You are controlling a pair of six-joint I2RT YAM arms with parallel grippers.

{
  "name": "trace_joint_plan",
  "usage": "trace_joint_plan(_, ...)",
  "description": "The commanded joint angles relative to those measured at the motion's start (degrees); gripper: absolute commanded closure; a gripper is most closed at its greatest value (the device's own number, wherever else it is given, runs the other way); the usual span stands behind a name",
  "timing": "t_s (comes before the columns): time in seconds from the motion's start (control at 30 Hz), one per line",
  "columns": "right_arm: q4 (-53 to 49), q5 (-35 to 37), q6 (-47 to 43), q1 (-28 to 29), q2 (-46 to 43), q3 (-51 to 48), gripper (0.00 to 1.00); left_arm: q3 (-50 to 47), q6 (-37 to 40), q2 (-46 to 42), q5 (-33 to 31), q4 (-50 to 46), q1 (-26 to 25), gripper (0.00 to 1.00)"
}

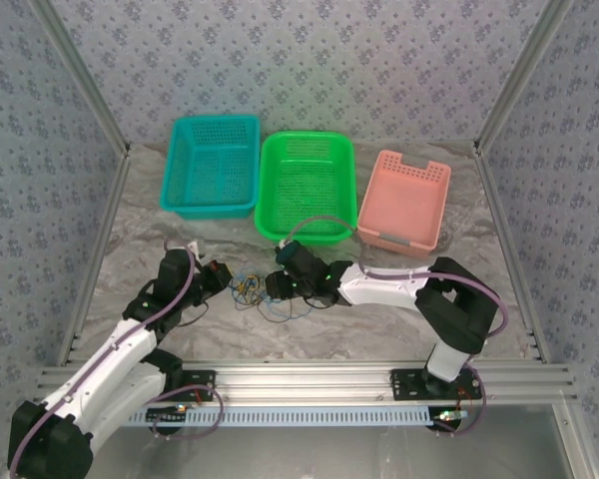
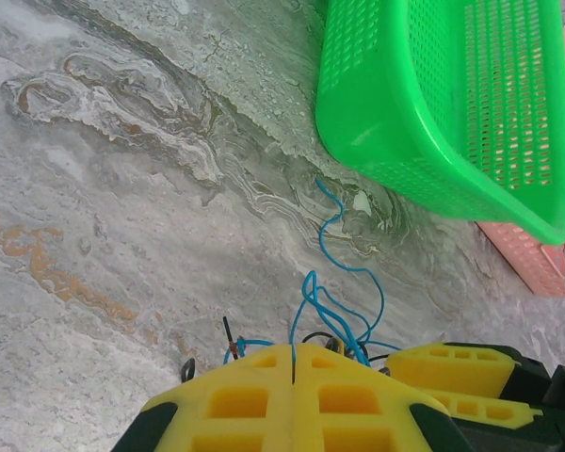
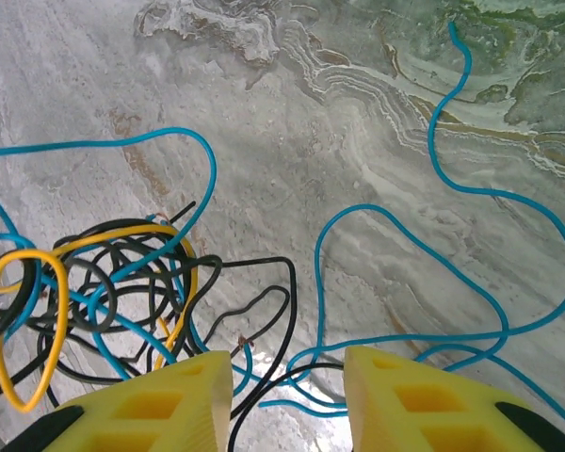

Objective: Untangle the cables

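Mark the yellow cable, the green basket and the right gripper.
yellow cable [image 3: 30,252]: right wrist view, top of its loop in the tangle.
green basket [image 2: 424,113]: left wrist view, its perforated side wall.
right gripper [image 3: 287,363]: right wrist view, midway between its open yellow fingertips.

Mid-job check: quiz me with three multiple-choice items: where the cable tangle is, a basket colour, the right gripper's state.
1. Where does the cable tangle lie?
A. inside a basket
B. on the table between the left gripper and right gripper
C. over the table's near edge

2. What colour is the middle basket?
A. pink
B. teal
C. green

3. How do the right gripper's jaws stand?
A. open
B. shut on a yellow cable
C. shut on nothing

Answers: 1 B, wires rest on marbled surface between both grippers; 2 C, green, flanked by the teal basket and pink basket; 3 A, a gap separates its yellow fingers.
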Motion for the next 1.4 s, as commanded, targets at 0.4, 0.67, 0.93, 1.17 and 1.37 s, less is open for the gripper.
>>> trace_joint_plan(0.4,-0.51,0.31,-3.61,6.97,-2.81,-3.03,0.58,2.78,1.39,0.64,0.61,-0.2,-0.4,1.0)
trace_joint_plan(0.67,-1.76,2.48,-6.41,6.91,2.75,-0.67,0.57,3.26,1.49,0.59,0.81,-0.71,-0.58,1.0)
trace_joint_plan(0.93,-1.14,3.81,-5.98,6.89,3.05,-0.92,0.91,3.43,1.63,0.62,0.54,-0.96,-0.67,1.0)
trace_joint_plan(1.17,-4.16,7.53,-6.3,4.53,-9.61,-7.11,1.0,4.13,3.17,0.59,-5.87,-7.35,-0.67,1.0)
trace_joint_plan(1.37,-9.47,7.3,-7.38,-1.81,-23.17,-10.12,1.0,3.65,3.31,1.19,-7.8,-8.62,-0.75,1.0)
